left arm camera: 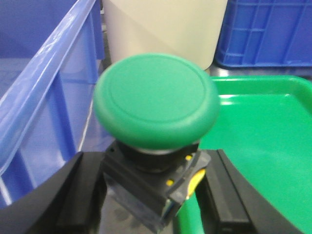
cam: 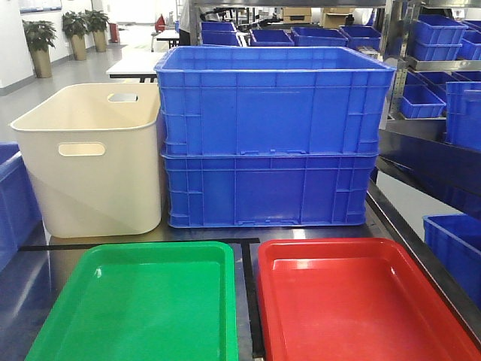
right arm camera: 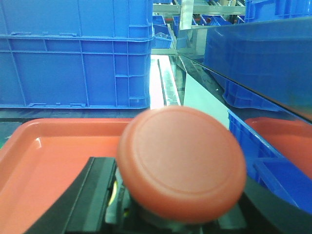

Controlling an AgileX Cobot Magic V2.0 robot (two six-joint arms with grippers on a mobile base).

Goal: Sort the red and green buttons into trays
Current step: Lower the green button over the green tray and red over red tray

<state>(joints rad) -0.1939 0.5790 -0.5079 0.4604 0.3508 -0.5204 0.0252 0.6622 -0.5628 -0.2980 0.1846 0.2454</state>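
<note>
Two stacked blue crates (cam: 270,135) are taken as the landmark. A cream tub (cam: 98,165) with handle slots is set just beside them on the left. The green tray (cam: 150,247) and the red tray (cam: 331,244) are laid side by side in front of them. A strip of black tape (cam: 247,286) is seen on the dark table (cam: 22,282) between the trays. A further blue crate (left arm camera: 44,122) is seen in the left wrist view, left of the tub and well forward of the stack.

Right of the stack, metal shelving (cam: 394,60) loaded with blue bins (cam: 440,34) is seen. Far behind the stack, potted plants (cam: 41,37) are lined along a pale wall on a shiny floor.

Only glossy floor is seen inside each tray. What the stacked crates and the tub hold cannot be told.

The green button (left arm camera: 156,100) is pinched at its black body by the left gripper (left arm camera: 153,195), held at the left rim of the green tray, in front of the tub. The red button (right arm camera: 183,163) is gripped between the dark fingers (right arm camera: 92,195) of the right gripper (right arm camera: 180,214), with the red tray lying between it and the stack.
</note>
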